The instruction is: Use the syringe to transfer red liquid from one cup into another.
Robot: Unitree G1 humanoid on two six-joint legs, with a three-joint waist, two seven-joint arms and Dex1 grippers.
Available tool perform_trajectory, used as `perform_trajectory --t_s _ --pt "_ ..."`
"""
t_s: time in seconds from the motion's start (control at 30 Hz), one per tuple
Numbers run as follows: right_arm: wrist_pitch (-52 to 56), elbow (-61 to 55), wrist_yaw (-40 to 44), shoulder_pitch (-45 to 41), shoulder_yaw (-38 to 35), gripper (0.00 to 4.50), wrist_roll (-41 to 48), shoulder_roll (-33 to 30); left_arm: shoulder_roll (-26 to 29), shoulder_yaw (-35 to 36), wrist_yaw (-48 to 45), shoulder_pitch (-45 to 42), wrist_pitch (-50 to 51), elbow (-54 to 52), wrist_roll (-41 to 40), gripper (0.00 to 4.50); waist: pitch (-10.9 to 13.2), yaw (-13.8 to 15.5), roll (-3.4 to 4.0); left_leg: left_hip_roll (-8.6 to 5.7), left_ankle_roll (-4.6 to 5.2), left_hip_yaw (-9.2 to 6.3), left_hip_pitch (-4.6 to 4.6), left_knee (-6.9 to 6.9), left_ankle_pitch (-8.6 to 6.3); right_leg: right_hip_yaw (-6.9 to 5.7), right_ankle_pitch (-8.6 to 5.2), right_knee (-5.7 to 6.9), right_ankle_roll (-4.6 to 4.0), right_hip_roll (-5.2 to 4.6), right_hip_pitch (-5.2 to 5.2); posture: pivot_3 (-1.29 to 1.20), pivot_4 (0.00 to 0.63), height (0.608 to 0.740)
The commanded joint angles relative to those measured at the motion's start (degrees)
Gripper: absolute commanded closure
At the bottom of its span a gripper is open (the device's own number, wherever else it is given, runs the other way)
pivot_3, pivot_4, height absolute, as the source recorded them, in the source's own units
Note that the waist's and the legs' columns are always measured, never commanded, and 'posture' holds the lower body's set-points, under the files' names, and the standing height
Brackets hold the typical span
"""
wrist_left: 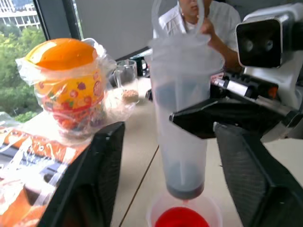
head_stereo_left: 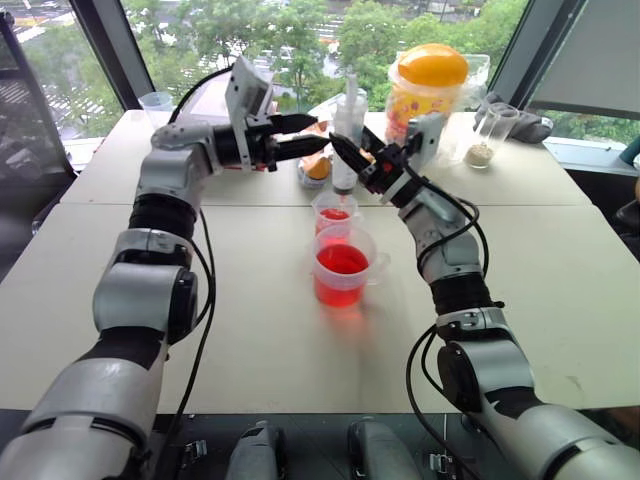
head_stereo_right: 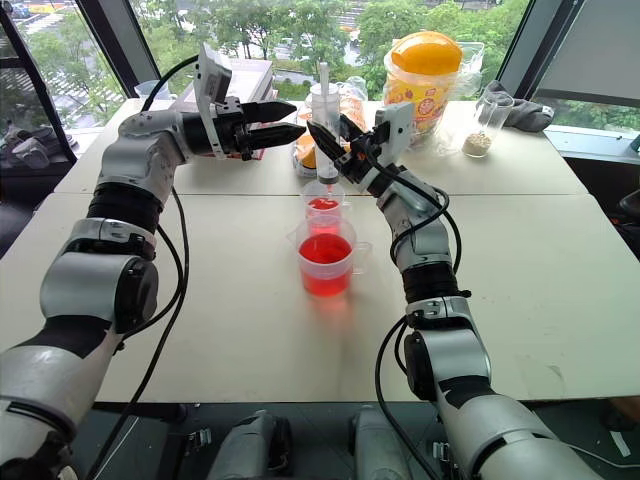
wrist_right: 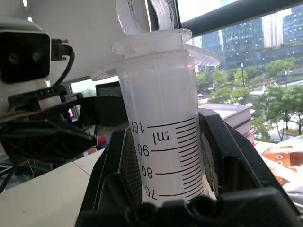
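The syringe (head_stereo_left: 347,125) stands upright, its barrel clamped in my right gripper (head_stereo_left: 349,158), whose fingers (wrist_right: 113,175) press on both sides of the scale marks. Its plunger sits low in the barrel (wrist_left: 182,118). The tip hangs just above the smaller narrow cup (head_stereo_left: 334,212), which holds a little red liquid (wrist_left: 181,219). Directly in front of that cup stands the wider handled beaker (head_stereo_left: 342,265), about half full of red liquid. My left gripper (head_stereo_left: 305,135) is level beside the syringe's upper part, open, its fingers (wrist_left: 94,179) spread apart and touching nothing.
Behind the syringe stands an orange-lidded jar (head_stereo_left: 430,85) in a plastic bag, with a clear cup of beige-brown grains (head_stereo_left: 482,140) to its right. An orange snack packet (head_stereo_left: 316,167) lies near the cups. An empty clear cup (head_stereo_left: 155,100) sits far left. A person (wrist_left: 199,19) sits beyond the table.
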Motion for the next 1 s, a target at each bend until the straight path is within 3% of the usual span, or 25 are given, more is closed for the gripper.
perform_trajectory --t_s 0.03,0.2,0.5,0.67,0.8,0.9,1.0 --pt "-0.62 -2.55 -0.04 -0.75 -0.06 3.16 0.76 0.13 3.13 1.24 -1.09 -0.49 -0.31 -1.92 -0.31 0.08 0.00 -0.15 0.00 0.00 0.00 0.00 0.00 0.00 0.00 0.00 0.00 0.00 0.00 0.00 0.00 0.00 0.150 0.740" --pt "-0.37 -2.86 -0.23 -0.64 0.21 3.16 0.91 0.30 6.85 -0.63 -6.81 5.70 3.47 -9.42 -1.08 0.08 0.00 -1.00 0.00 0.00 -0.02 0.00 0.00 -0.02 0.01 0.00 0.00 0.00 0.00 -0.01 0.00 0.00 0.150 0.740" --pt "6.47 -8.59 -2.89 -0.51 -0.98 3.16 3.60 -0.63 9.84 -1.86 -8.01 16.88 10.93 -24.11 -2.77 0.08 0.00 -0.94 0.00 0.02 -0.07 0.00 -0.01 0.00 0.04 0.00 0.00 0.05 0.00 -0.02 0.00 0.00 0.150 0.740" --pt "25.06 -17.74 -14.23 -4.03 -5.83 3.16 8.79 -4.83 10.37 -2.36 -8.46 19.04 13.59 -28.88 -3.85 0.08 0.00 -0.77 0.00 0.01 -0.07 0.01 -0.01 0.02 0.04 0.00 0.00 0.06 0.00 -0.07 0.00 0.00 0.150 0.740" --pt "46.19 -22.45 -23.52 -8.07 -10.47 3.16 12.62 -13.05 10.33 -2.68 -8.98 20.10 14.73 -30.60 -4.64 0.08 0.00 -0.77 0.00 0.01 -0.05 0.01 0.00 0.01 0.03 0.00 -0.01 0.06 -0.01 -0.06 -0.01 0.00 0.150 0.740" --pt "63.59 -20.55 -24.99 -10.15 -8.70 3.16 12.19 -21.61 10.03 -3.04 -9.32 21.18 15.27 -31.98 -5.33 0.08 0.00 -0.72 0.00 0.02 0.16 0.02 -0.02 -0.02 -0.09 0.01 -0.01 0.05 -0.02 -0.07 -0.05 0.00 0.150 0.740" --pt "72.60 -18.97 -21.05 -8.22 -3.11 3.16 10.87 -28.88 9.50 -3.15 -9.22 21.80 15.68 -32.85 -5.98 0.08 -0.01 -0.75 -0.02 0.01 0.21 0.03 -0.02 -0.04 -0.12 0.02 -0.02 0.01 -0.03 -0.08 -0.06 0.00 0.150 0.740"
